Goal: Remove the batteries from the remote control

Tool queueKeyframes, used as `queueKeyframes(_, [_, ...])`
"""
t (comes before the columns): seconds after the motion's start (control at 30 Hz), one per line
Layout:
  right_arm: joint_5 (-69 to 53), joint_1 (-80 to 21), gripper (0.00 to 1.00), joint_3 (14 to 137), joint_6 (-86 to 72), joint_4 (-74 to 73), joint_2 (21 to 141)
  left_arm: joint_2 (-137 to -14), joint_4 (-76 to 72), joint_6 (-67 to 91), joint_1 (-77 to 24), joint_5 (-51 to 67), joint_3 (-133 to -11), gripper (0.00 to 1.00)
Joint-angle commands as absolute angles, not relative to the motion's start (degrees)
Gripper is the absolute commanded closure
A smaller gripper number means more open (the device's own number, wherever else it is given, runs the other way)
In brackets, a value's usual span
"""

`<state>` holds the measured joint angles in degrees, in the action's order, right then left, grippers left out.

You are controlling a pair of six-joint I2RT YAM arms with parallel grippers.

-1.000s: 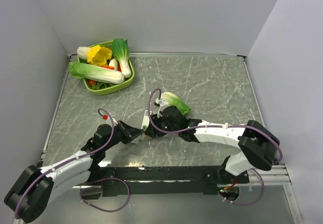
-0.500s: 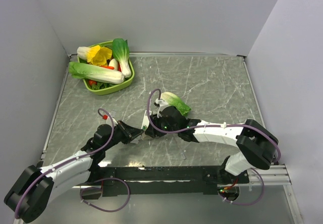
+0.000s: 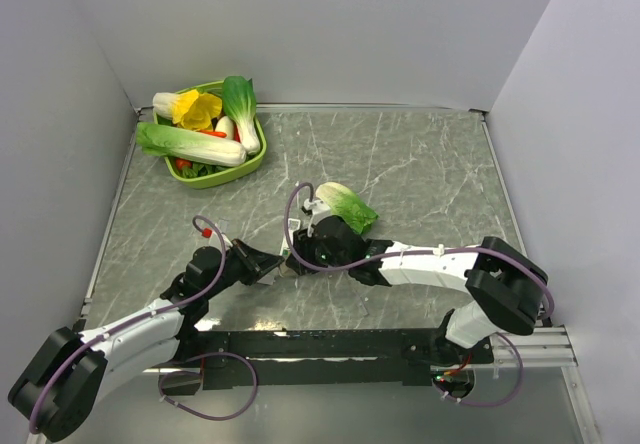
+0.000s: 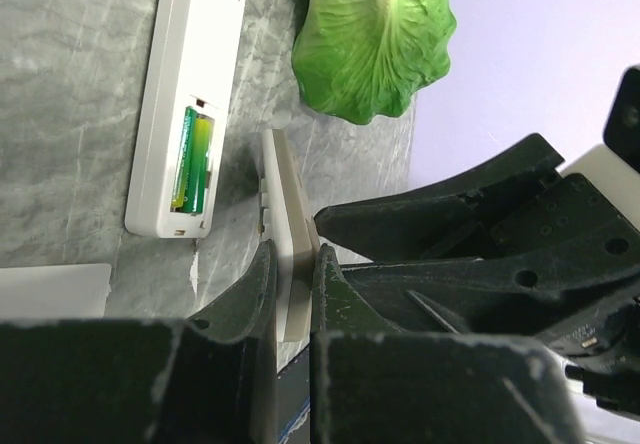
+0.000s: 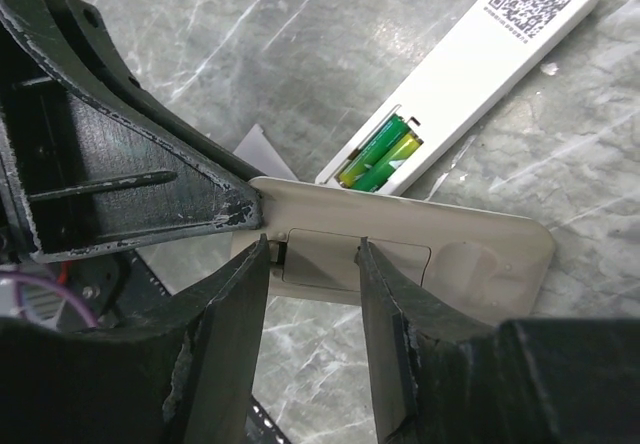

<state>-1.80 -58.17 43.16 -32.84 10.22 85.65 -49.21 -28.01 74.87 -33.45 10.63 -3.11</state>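
**Two grippers meet on a cream remote; the batteries sit in the white one beside it**

At the far left we see a green bowl (image 3: pixel 244 170) heaped with toy vegetables: a long cabbage (image 3: pixel 190 144), a dark leafy stalk (image 3: pixel 240 99) and a yellow piece (image 3: pixel 197 109). It stands well apart from the work.

Moving right, the left gripper (image 4: pixel 293 256) is clenched on a cream remote (image 4: pixel 285 199), holding it on edge by one end. Just beside it the white remote control (image 4: pixel 190 74) lies face down on the table. Its battery bay is uncovered and the green batteries (image 4: pixel 193 159) lie inside it, side by side. A plain white panel (image 4: pixel 50 289) lies flat near the bay end.

Next comes the right gripper (image 5: pixel 313 247). Its fingers are spread and unclenched, one at the end and one over the middle of the closed lid on the cream remote's back. We cannot tell whether they press on it.

From above, the right wrist and its cable cover most of this meeting point. A loose cabbage leaf (image 4: pixel 375 34) lies just past the far end of the white remote.

The table (image 3: pixel 430 164) is grey marbled stone. Plain pale walls (image 3: pixel 320 34) close it in at the left, far and right sides.
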Motion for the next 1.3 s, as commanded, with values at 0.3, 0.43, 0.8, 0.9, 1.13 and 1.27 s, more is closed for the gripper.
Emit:
queueKeyframes(0.3, [6.4,-62.2,0.5,47.0,-30.9,4.2,89.1,-49.0,-28.7,75.4,-34.2,11.1,-2.3,0.99])
queueKeyframes(0.43, [11.7,-64.4,0.52,48.8,-29.4,0.5,89.6,-48.1,-26.9,75.0,-34.2,10.7,-2.9,0.99])
queueKeyframes(0.8, [22.1,-67.1,0.53,52.4,-28.4,-8.6,92.1,-48.2,-25.9,74.9,-34.3,10.9,-3.6,0.99])
queueKeyframes(0.9, [23.7,-67.2,0.54,52.3,-28.0,-9.3,91.7,-47.8,-25.3,74.8,-34.3,10.7,-3.8,0.99])
queueKeyframes(1.13, [27.2,-68.4,0.55,53.1,-27.1,-10.5,90.8,-48.4,-25.6,74.9,-34.3,10.5,-3.9,0.99])
queueKeyframes(1.27, [28.8,-69.3,0.55,54.8,-25.9,-11.4,91.1,-49.0,-25.9,75.1,-34.3,10.7,-3.9,0.99])
